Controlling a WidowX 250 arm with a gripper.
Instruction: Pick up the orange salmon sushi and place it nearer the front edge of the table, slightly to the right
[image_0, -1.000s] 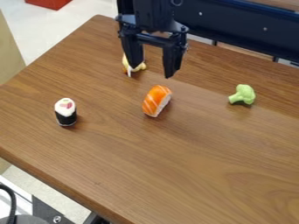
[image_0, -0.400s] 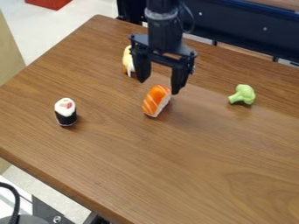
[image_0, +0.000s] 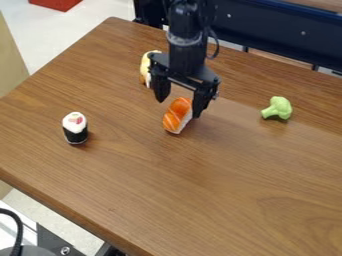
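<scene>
In the camera view, the black gripper (image_0: 179, 108) is held open, pointed down, above the orange-and-white salmon sushi (image_0: 176, 116). The sushi is placed on the brown wooden table (image_0: 200, 190), a little above the middle of the view, and is framed by the two spread fingers. Its upper right edge is overlapped by one finger; whether it is touched cannot be told. The other finger is seen to its upper left, apart from it.

Just behind the gripper, a yellow-and-white toy (image_0: 145, 65) is partly hidden by it. Well to the left, a sushi roll (image_0: 75, 128) with a black wrap and a white top is stood upright. Well to the right, a piece of green toy broccoli (image_0: 278, 107) is laid on the table. At the upper left, a red object (image_0: 55, 4) is seen on the floor beyond the table.
</scene>
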